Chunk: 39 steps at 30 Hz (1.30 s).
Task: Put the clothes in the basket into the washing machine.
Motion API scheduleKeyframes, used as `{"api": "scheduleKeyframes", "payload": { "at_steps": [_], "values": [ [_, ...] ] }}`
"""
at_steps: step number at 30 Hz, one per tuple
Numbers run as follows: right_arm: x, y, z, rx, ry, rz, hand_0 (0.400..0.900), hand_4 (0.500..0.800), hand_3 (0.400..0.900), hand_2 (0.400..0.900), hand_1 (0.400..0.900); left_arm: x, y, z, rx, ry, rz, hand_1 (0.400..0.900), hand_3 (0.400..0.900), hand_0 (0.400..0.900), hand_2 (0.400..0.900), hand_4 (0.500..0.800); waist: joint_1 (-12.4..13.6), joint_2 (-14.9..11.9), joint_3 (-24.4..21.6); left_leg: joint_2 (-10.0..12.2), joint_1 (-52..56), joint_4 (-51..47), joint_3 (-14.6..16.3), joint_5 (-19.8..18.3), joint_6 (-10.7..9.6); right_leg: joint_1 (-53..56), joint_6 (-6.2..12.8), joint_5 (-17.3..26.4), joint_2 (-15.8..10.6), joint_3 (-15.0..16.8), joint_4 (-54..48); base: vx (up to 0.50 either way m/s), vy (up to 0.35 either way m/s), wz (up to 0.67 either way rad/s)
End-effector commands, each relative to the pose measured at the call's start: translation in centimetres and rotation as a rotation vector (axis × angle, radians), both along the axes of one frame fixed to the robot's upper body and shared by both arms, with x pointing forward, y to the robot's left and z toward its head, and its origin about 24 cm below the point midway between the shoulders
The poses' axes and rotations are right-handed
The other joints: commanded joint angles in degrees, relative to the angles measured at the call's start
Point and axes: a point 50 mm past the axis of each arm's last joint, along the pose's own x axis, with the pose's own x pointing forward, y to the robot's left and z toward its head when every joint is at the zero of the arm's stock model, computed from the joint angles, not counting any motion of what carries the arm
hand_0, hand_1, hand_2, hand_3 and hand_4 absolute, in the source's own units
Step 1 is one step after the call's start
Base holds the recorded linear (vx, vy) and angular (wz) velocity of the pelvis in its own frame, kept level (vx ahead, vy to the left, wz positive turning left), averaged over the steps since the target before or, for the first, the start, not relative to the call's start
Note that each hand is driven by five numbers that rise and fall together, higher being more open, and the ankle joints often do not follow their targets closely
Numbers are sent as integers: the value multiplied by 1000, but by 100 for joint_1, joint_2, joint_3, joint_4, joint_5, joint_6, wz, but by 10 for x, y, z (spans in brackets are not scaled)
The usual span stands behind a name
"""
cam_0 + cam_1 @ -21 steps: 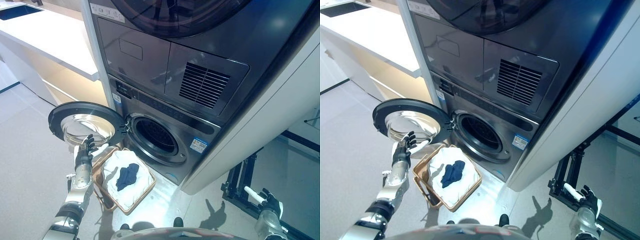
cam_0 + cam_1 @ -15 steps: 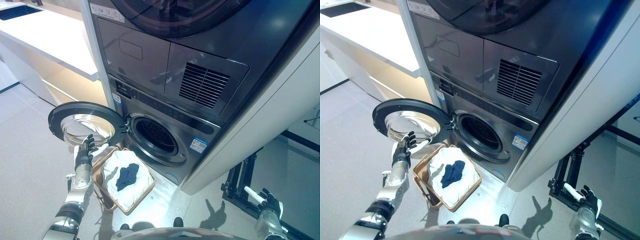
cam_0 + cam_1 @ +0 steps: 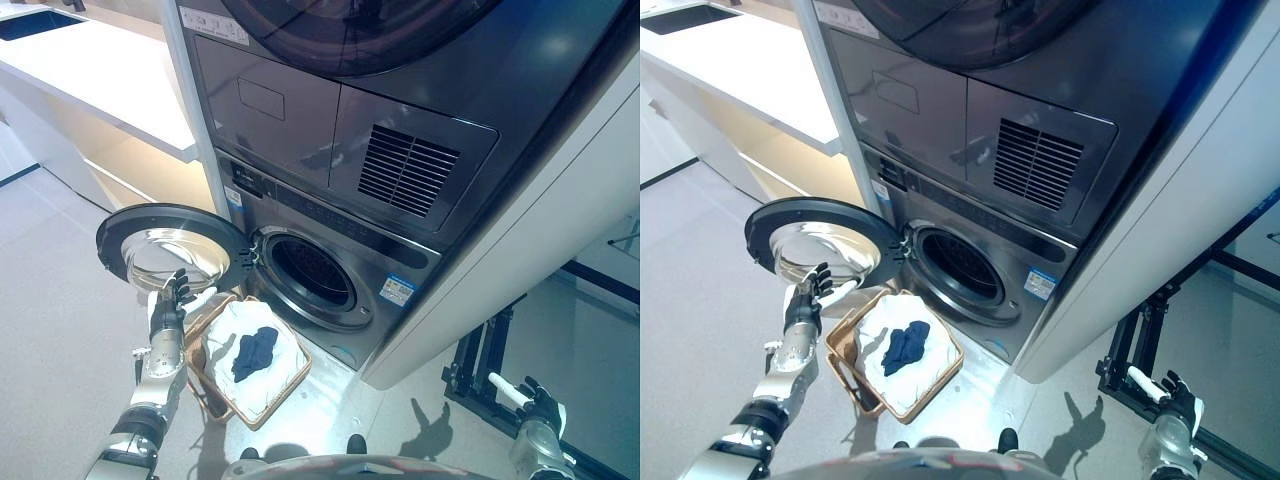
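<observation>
A wicker basket [image 3: 282,397] stands on the floor before the washing machine [image 3: 390,290]. It holds white cloth [image 3: 232,324] with a dark blue garment [image 3: 254,352] on top. The machine's round door [image 3: 172,246] is swung open to the left, and the drum opening [image 3: 310,272] is bare. My left hand [image 3: 174,297] is open, raised just below the door's lower rim, left of the basket. My right hand [image 3: 540,402] is low at the right, open and holding nothing, far from the basket.
A white counter [image 3: 100,70] with a dark sink [image 3: 35,22] runs at the upper left. A second dark machine [image 3: 340,110] is stacked above the washer. A black metal frame [image 3: 480,360] stands at the lower right by a white wall panel [image 3: 540,220].
</observation>
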Motion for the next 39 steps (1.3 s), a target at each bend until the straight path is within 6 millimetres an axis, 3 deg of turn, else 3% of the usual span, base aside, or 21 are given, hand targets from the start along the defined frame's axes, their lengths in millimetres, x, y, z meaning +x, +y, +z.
{"api": "scheduleKeyframes", "payload": {
  "at_steps": [1, 5, 13, 19, 24, 30, 34, 39],
  "values": [
    [35, -14, 30, -128, -141, 59, 900, 800, 900, 900, 900, 46, 10, 51, 283, -123, -90, 900, 900, 900, 900, 800, -24, 3, 12, -341, 4, 4, -42, -214, 409, -83, 10, -225, 202, -77, 528, 0, 0, 0],
    [44, -15, 39, -174, -170, 98, 900, 800, 900, 900, 900, 57, 4, 55, 430, -91, -157, 900, 900, 900, 900, 800, -74, -16, 158, -354, -180, 4, -46, -152, 425, -252, 23, -171, 212, -68, 516, -48, 4, 2],
    [56, -18, 59, -252, -266, 123, 900, 800, 900, 900, 900, 63, -7, 58, 442, -139, -142, 900, 900, 900, 900, 800, -170, -63, 692, -436, -827, 169, 33, -39, 493, -857, 53, -30, 157, 16, 602, -87, 31, -3],
    [77, -24, 88, -311, -402, 108, 900, 800, 900, 900, 900, 80, -14, 80, 442, -236, -103, 900, 900, 900, 900, 800, -278, -130, 1321, -549, -1752, 619, 125, 12, 597, -1768, 9, 13, 118, 234, 1052, -148, 47, -8],
    [84, -30, 107, -365, -485, 89, 900, 800, 900, 900, 900, 92, -19, 99, 506, -303, -93, 900, 900, 900, 900, 800, -350, -251, 1617, -560, -2399, 959, 156, 9, 622, -2328, -21, 74, 109, 290, 1178, -69, 9, -3],
    [90, -35, 131, -426, -583, 65, 900, 800, 900, 900, 900, 103, -14, 122, 618, -356, -60, 900, 900, 900, 900, 800, -476, -370, 1833, -591, -3137, 1334, 122, -47, 635, -2944, -22, 162, 110, 326, 1280, -63, -3, 1],
    [83, -41, 131, -435, -601, 15, 900, 800, 900, 900, 900, 108, -7, 133, 693, -364, -25, 900, 900, 900, 900, 800, -568, -407, 1935, -620, -3565, 1519, 92, -74, 644, -3330, -13, 202, 93, 308, 1356, -62, -12, 4],
    [87, -42, 141, -457, -656, 0, 900, 800, 900, 900, 900, 112, -1, 143, 777, -366, 6, 900, 900, 900, 900, 800, -649, -442, 2028, -660, -4037, 1727, 66, -105, 665, -3785, -10, 255, 111, 328, 1458, -58, -5, -2]
  ]
}}
